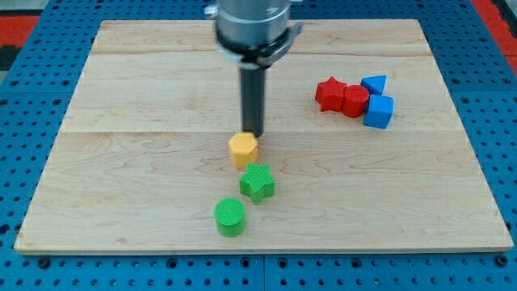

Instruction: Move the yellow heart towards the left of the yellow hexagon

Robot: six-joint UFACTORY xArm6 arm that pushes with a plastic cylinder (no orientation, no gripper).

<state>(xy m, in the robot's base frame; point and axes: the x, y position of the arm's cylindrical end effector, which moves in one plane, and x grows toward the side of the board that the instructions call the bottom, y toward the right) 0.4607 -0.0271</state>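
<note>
- Camera view, the only one I have: my arm comes down from the view's top centre, its grey metal collar (251,28) cut off by the frame edge, with the straight dark rod (254,97) hanging plumb below it.
- My tip (254,132) sits at the upper right edge of a yellow block (243,149), touching it or just short of it; I cannot tell which from here.
- That yellow block reads as the yellow hexagon, with flat sides and an angular top. It lies a little below and left of the board's centre.
- I cannot find the yellow heart anywhere in this view; only this one yellow block shows.
- I have no jaws on this rig to open or close, just the bare rod, and it holds nothing.
- Just below and right of the yellow hexagon is a green star (257,183), close to it with no gap showing between them.
- Below and left of the star, near the board's lower edge, stands a green cylinder (230,217), apart from the star.
- Well away at the view's upper right is a tight cluster: a red star (329,94) touching a red block (355,100) of rounded shape, a blue block (374,83) that looks triangular behind them, and a blue cube (379,111) at the right end.
- All of it rests on a pale wooden board (137,97) laid over a blue perforated table (32,73).
</note>
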